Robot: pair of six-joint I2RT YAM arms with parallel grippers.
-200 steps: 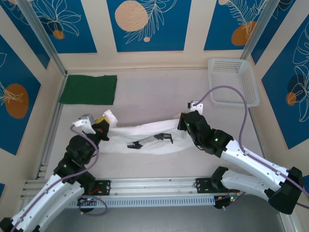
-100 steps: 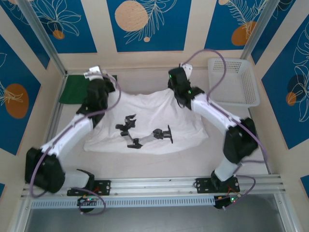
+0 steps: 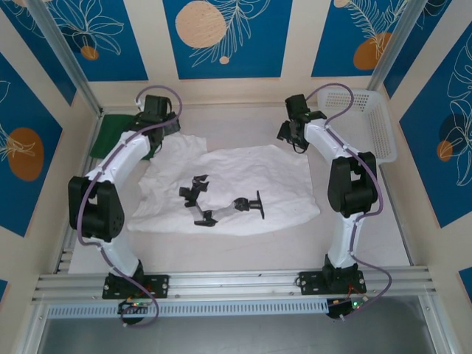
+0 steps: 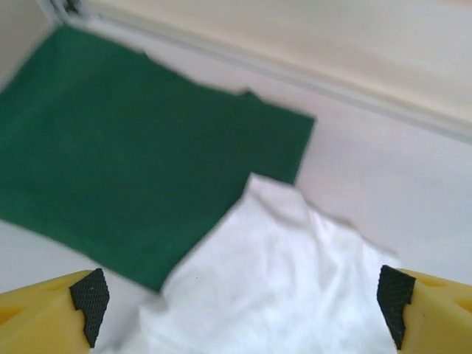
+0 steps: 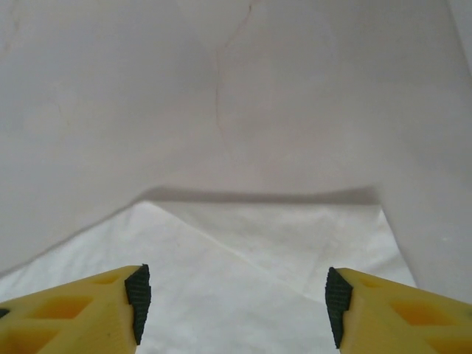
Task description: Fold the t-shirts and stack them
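The white t-shirt [image 3: 236,184] lies spread out in the middle of the table, its small black printed marks [image 3: 221,206] facing up. The dark green t-shirt [image 3: 110,136] lies folded flat at the back left, and the white one's corner overlaps its edge [image 4: 133,147]. My left gripper [image 3: 164,124] hovers open over that back left corner of the white cloth [image 4: 280,287], with nothing held between its pads [image 4: 90,302]. Above the white shirt's back right edge [image 5: 243,295], my right gripper [image 3: 290,135] is also open and empty.
A white mesh basket [image 3: 361,122] stands at the back right corner, close to the right arm. Bare table [image 5: 221,96] runs beyond the shirt's far edge up to the back wall. A metal rail [image 3: 236,284] lines the near side.
Both arms swung from the near side to the back, pulling the bunched white t-shirt out flat. Both grippers then opened and let go of it.
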